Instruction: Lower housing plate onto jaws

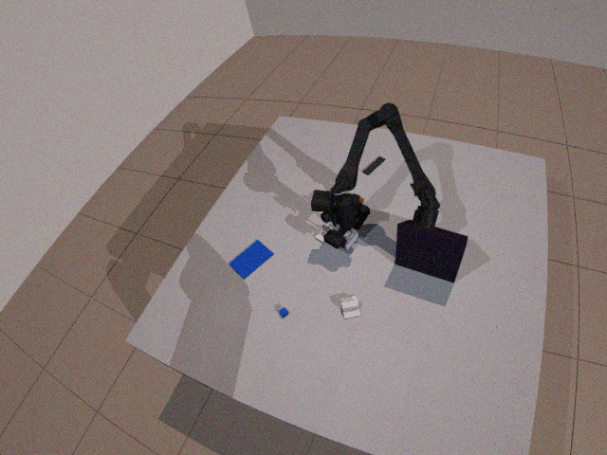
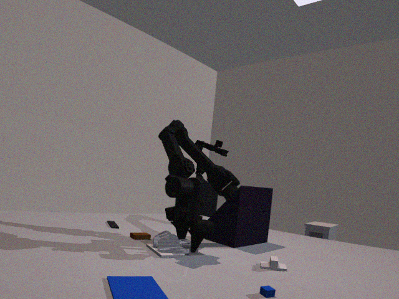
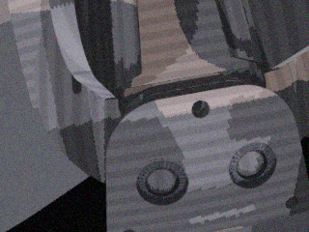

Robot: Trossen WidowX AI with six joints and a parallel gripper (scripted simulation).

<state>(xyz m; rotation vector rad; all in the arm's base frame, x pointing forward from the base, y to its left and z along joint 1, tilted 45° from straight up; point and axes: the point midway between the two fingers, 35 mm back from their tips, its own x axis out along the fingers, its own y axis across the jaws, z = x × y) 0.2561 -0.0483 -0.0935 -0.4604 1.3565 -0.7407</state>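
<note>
The grey housing plate has rounded corners, a small dark hole and two ringed openings with round pin heads showing in them. My gripper points down and is shut on the plate, its dark fingers at either side. The ribbed grey jaws stand on a thin pale base beside the fingers; parts of them show above the plate in the wrist view. The jaw stubs are hidden beneath the plate. I cannot tell whether the plate is fully down or level.
A blue slab, small blue block and white stepped piece lie around. A dark box stands by the arm's base. An orange-brown block and black bar lie behind.
</note>
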